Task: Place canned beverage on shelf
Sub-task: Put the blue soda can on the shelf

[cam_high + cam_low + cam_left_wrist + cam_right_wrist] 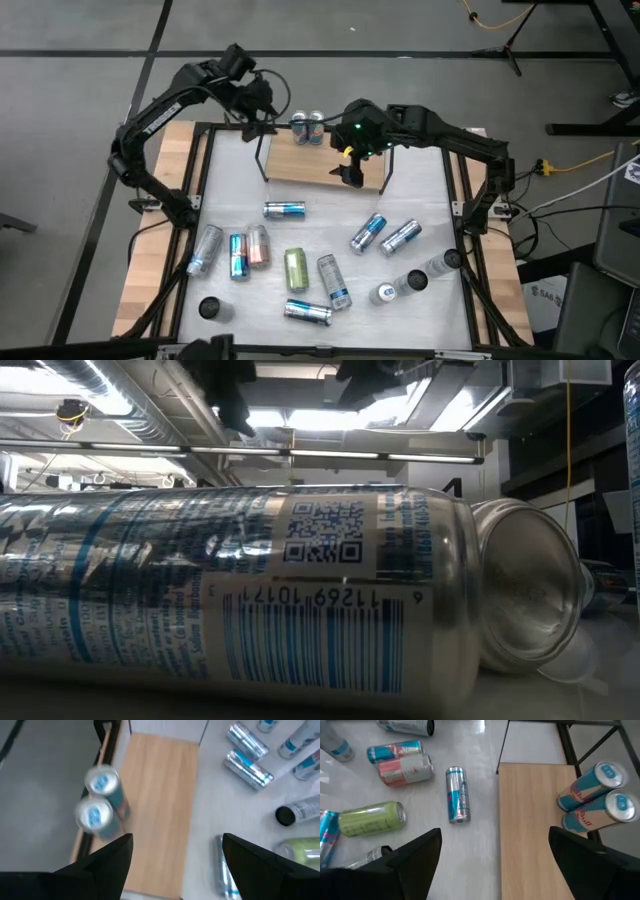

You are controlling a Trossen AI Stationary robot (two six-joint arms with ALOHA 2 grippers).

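The shelf (325, 165), a light wooden board between thin black wire end frames, stands at the table's far middle. Two blue-and-silver cans (308, 127) stand upright side by side on the board's far edge, also seen as the cans (100, 800) and the cans (595, 800) in the wrist views. My left gripper (260, 110) hangs open above the shelf's far left corner, to the left of the cans, with nothing between its fingers (176, 842). My right gripper (351, 172) hangs open over the board's right half, also with nothing in it (495, 837).
Several loose cans lie on the white table nearer than the shelf: a silver-blue one (284, 209), a pair (385, 234) at the right, a green one (296, 268), a pink one (258, 245). A dark-capped bottle (435, 268) lies at the right. A lying can (230, 590) fills the low view.
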